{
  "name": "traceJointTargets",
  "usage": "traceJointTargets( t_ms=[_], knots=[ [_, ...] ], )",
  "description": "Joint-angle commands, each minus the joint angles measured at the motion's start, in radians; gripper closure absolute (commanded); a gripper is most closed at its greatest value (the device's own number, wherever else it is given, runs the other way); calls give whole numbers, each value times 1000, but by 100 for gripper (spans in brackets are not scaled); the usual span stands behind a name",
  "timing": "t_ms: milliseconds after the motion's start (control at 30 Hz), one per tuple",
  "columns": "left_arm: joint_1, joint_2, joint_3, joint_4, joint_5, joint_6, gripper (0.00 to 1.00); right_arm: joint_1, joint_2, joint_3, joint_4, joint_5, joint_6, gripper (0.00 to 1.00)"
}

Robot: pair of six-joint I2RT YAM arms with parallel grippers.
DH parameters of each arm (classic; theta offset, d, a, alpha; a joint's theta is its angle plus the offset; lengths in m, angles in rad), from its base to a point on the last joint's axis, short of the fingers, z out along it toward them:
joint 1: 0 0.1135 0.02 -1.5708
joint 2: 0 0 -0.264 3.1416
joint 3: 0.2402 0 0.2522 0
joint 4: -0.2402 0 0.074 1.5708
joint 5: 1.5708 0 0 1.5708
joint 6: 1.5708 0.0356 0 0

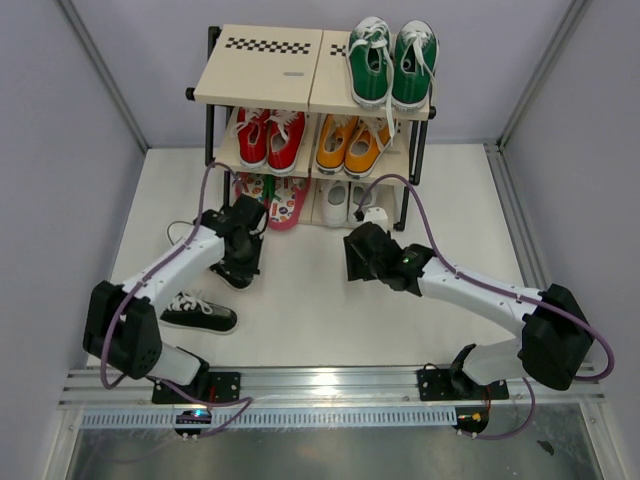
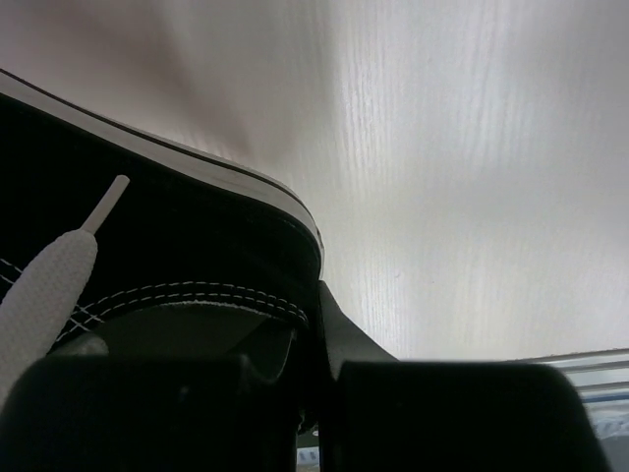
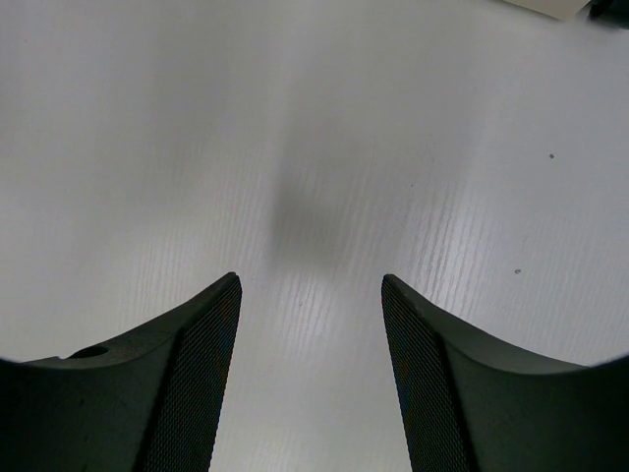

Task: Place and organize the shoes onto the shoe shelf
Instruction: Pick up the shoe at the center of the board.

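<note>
We find a white, wood-grained bench (image 1: pixel 330 310) enclosed by pale grey walls (image 1: pixel 60 120). The shoe shelf (image 1: pixel 262 68) stands at its far edge, with green sneakers (image 1: pixel 392 62) on the top tier. The left pincer (image 1: pixel 240 262) is clamped on a black sneaker (image 2: pixel 177 246) at the heel collar. A second black sneaker (image 1: pixel 198 314) lies on the bench beside the left arm. The right pincer (image 3: pixel 310 379) hangs open and empty above the bench.

The left arm (image 1: pixel 165 268), lower left of the frame, and the right arm (image 1: pixel 480 290), lower right, are white tubes with bulky black joints. A purple cable (image 1: pixel 425 225) loops along each. The right gripper (image 3: pixel 310 285) has dark curved fingers (image 3: pixel 197 383) with mesh-textured faces.
</note>
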Motion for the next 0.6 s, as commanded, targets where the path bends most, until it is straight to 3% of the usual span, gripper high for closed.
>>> traceJointTargets(
  t_ms=[0,167,367,567],
  knots=[
    [-1,-122,140,-80,-86,-6,100,-4,-6,48,-9,24,-15,36],
    [-1,-191,276,-131,-89,117,100,-5,-5,73,-18,24,-26,36],
    [-1,-170,511,-243,-54,299,100,-7,-6,96,-31,28,-40,36],
    [-1,-240,600,-222,-41,457,100,-7,-17,96,-38,36,-42,36]
  ],
)
